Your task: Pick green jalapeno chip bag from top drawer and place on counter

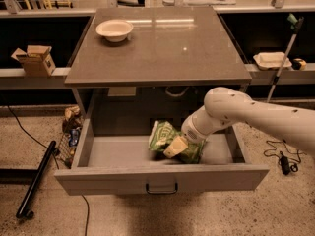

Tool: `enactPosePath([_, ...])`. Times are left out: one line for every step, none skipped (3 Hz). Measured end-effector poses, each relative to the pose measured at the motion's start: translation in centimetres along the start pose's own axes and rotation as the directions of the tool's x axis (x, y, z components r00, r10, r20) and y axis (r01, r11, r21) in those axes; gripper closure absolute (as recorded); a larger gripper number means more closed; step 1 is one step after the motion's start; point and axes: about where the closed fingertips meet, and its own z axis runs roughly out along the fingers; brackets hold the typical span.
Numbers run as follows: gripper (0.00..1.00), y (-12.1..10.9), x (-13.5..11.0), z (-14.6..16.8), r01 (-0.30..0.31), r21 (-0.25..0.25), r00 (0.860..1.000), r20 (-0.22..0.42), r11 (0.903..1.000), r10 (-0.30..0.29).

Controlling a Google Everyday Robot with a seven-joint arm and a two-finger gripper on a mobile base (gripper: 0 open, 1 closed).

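Observation:
The green jalapeno chip bag [162,135] lies crinkled in the open top drawer [118,154], right of its middle. My gripper [176,147] reaches down into the drawer from the right and sits on the bag's right half, covering part of it. The white arm [246,113] crosses above the drawer's right side. The counter [162,43] is the glossy grey-brown top above the drawer. The drawer's dark pull handle [161,188] shows at front centre.
A white bowl [114,30] stands on the counter's far left corner. A cardboard box [35,59] sits on the left shelf, a white tray [271,59] on the right shelf. A black bar [37,177] and cables lie on the floor at left.

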Motion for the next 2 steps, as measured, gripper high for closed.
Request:
enactPosePath([0.47,0.0,0.0,0.0,0.000,0.001,1.000,0.001,1.0000,0.000])
enactPosePath([0.70,-0.5,-0.3,-3.0,0.028,0.025,0.999,0.034,0.9993,-0.029])
